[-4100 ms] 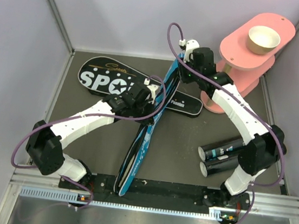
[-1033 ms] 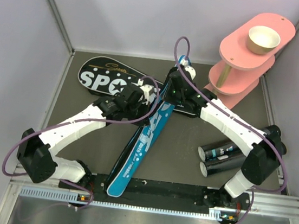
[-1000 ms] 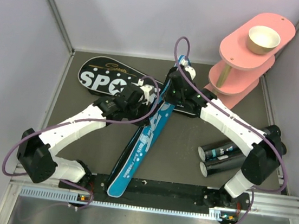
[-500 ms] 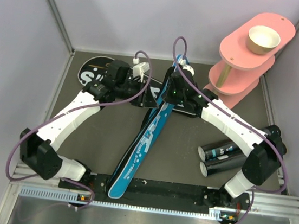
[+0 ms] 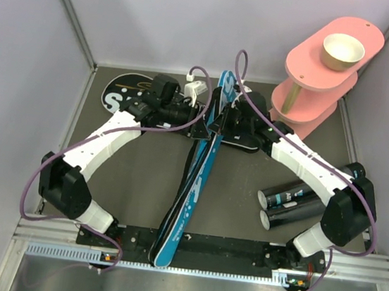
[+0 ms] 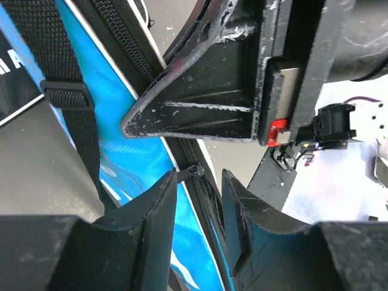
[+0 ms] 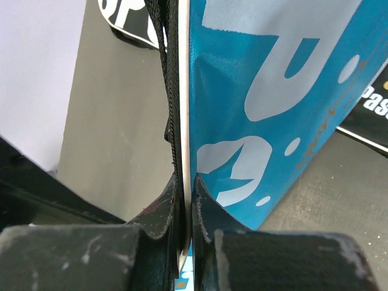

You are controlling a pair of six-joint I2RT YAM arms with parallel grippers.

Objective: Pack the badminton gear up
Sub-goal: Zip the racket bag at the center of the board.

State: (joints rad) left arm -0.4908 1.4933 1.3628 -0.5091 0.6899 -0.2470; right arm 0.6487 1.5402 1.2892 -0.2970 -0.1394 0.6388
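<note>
On the grey table [image 5: 139, 188], right gripper [image 7: 187, 182] clamps the seemingly floppy bag's [image 5: 194, 181] twelve-o'clock edge; left gripper [image 6: 199, 179] gapes astride its zip [image 6: 194, 171].

The blue racket bag [image 5: 190, 191], printed with white lettering and edged by a black zipper, stands on edge. It runs from the near edge of the counter [image 5: 126, 180] toward the far side, and the right claw [image 7: 185, 200] pinches its rim. Behind it, at the far left, the black racket bag [image 5: 115, 97] lies flat, its white lettering partly hidden. Two black cylinder tubes [image 5: 288, 194] lie side by side, touching, at the right.
</note>
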